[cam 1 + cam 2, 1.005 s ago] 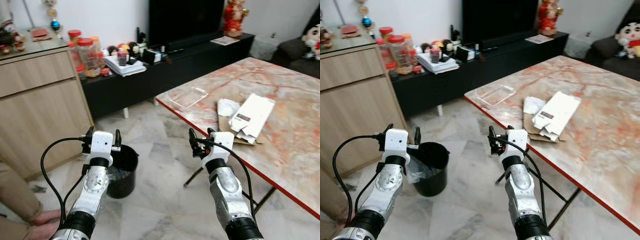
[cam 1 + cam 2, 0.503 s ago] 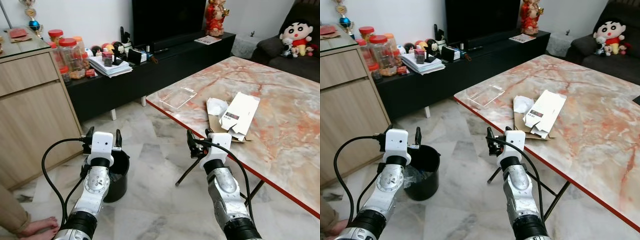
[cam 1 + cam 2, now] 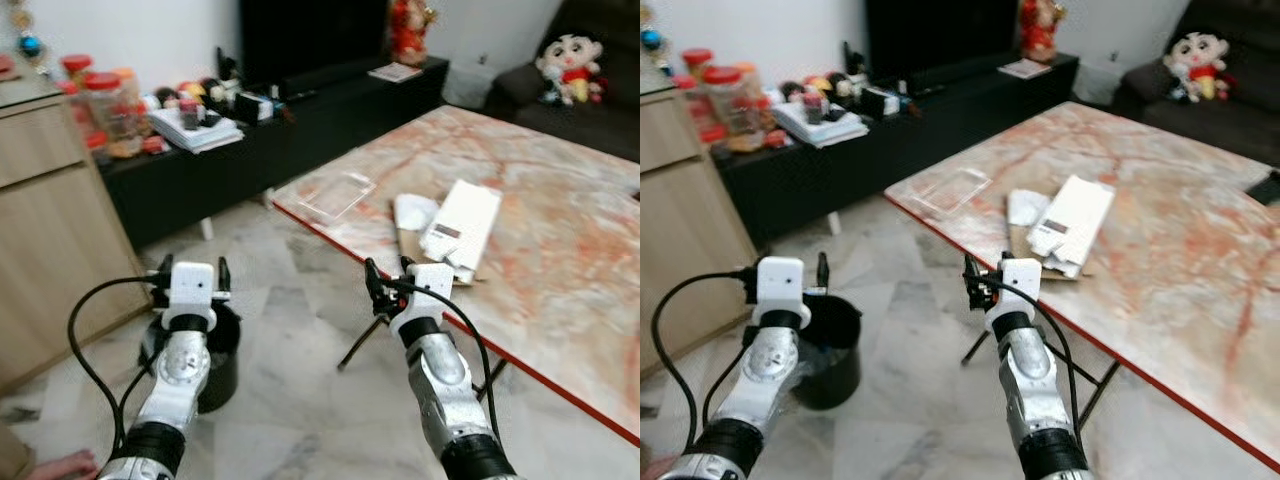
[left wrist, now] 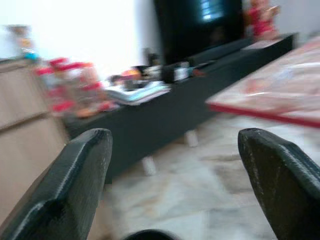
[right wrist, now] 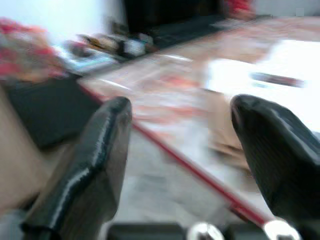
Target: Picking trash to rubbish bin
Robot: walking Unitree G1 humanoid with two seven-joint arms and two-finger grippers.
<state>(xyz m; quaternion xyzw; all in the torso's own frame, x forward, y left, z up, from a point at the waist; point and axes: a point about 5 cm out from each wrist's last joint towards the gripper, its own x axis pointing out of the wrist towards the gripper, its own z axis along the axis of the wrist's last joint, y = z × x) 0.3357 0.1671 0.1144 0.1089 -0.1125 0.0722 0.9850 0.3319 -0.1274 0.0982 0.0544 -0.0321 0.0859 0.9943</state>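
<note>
On the marble table (image 3: 560, 300) lie a flattened white box (image 3: 462, 222), a crumpled white paper (image 3: 410, 211), brown cardboard (image 3: 421, 247) under them, and a clear plastic sheet (image 3: 334, 193) near the corner. A black rubbish bin (image 3: 216, 348) with a liner stands on the floor at the left. My left gripper (image 3: 192, 270) hovers above the bin, open and empty. My right gripper (image 3: 386, 272) is open and empty just short of the table's red front edge, near the box. In the right wrist view the white box (image 5: 280, 75) is blurred beyond the fingers (image 5: 90, 165).
A wooden cabinet (image 3: 45, 240) stands at the left. A black TV console (image 3: 300, 110) along the back wall holds jars (image 3: 100, 110) and books. Behind the table is a sofa with a plush doll (image 3: 562, 62). Table legs (image 3: 360, 345) cross under the edge. A person's foot (image 3: 60, 466) is at the lower left.
The camera has swung right and the whole scene has shifted left, bringing the table and sofa further into view. Both arms keep the same raised pose, both grippers still open.
</note>
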